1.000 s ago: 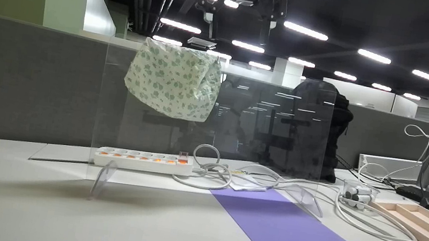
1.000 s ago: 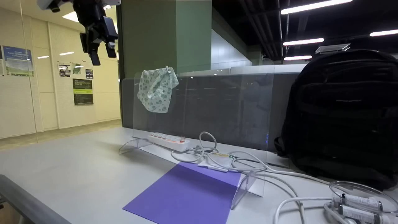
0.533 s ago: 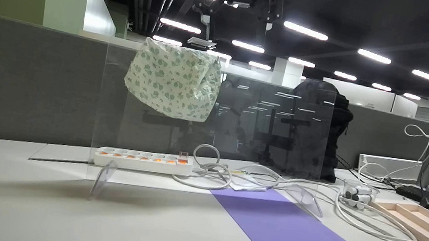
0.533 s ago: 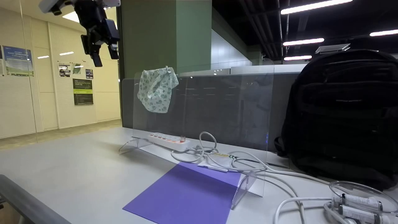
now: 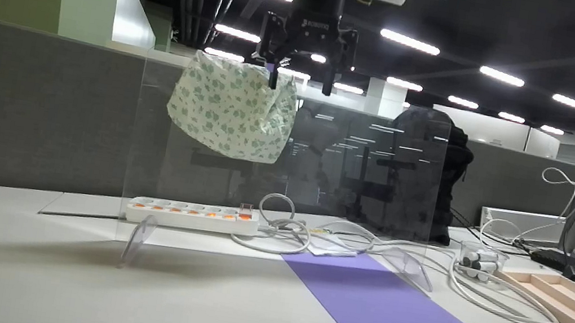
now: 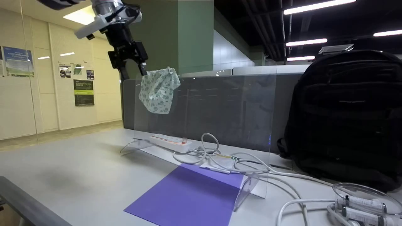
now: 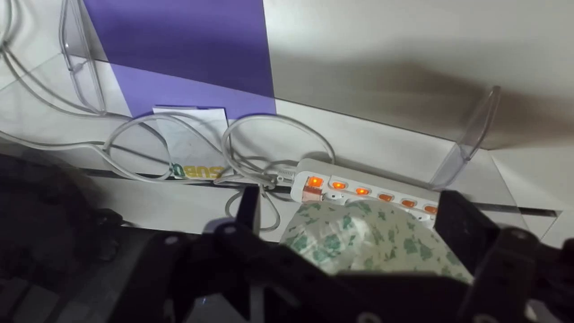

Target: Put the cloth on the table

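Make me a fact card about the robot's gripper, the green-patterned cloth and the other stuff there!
cloth: pale with green pattern, hanging at the top of the clear panel
gripper: open, holding nothing, near the cloth's top; can't tell if touching
table: grey-white, below the cloth
purple sheet: flat on the table
power strip: white, on the table; in the wrist view, some switches glow orange
backpack: black, upright
job: cloth not yet on the table

Bright ceiling tubes (image 5: 410, 41) glare overhead while soft shadows (image 7: 417, 80) streak the table (image 5: 45, 296).
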